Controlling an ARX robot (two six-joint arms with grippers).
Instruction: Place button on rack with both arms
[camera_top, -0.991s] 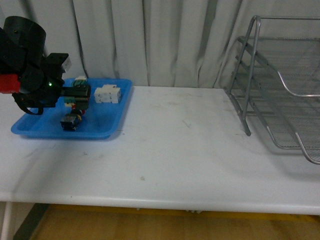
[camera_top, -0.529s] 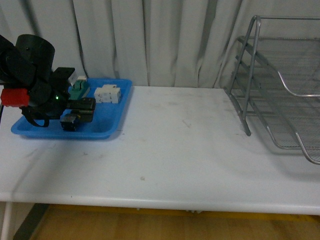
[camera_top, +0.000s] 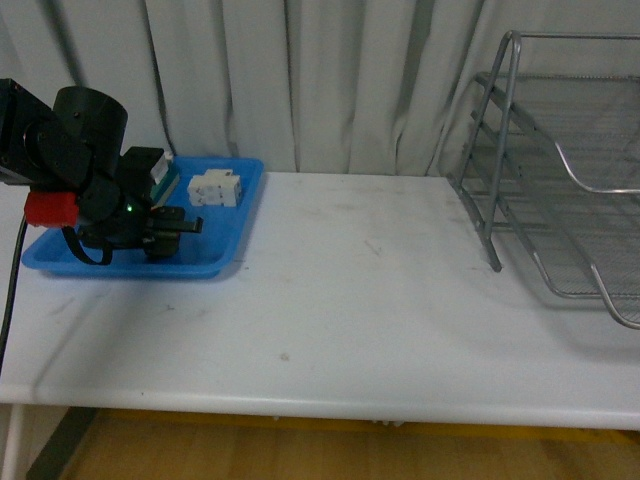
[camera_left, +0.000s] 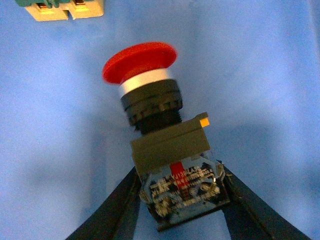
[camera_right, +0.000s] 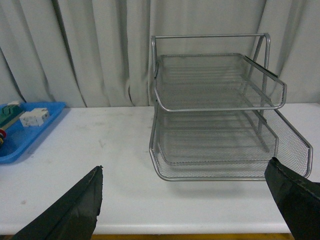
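The button (camera_left: 141, 60) lies on the blue tray (camera_left: 260, 75), showing a red mushroom cap, a pale collar and a dark blocky body. My left gripper (camera_left: 180, 176) is shut on the button's body, one black finger (camera_left: 117, 207) on each side. In the front view that gripper (camera_top: 160, 240) is down in the tray (camera_top: 225, 235) at the far left and hides the button. The silver wire rack (camera_top: 500, 150) stands at the far right of the table. My right gripper (camera_right: 185, 200) hangs open and empty, facing the rack (camera_right: 215, 107) from the table's front edge.
White terminal blocks (camera_top: 214, 187) and a green-and-white block (camera_top: 163, 172) lie at the back of the tray. The white table (camera_top: 380, 290) stretches between tray and rack. Grey curtains hang behind. The right arm is outside the front view.
My left arm has come down and a little to the right into the tray. Its gripper now covers the button that lay in plain sight a second ago.
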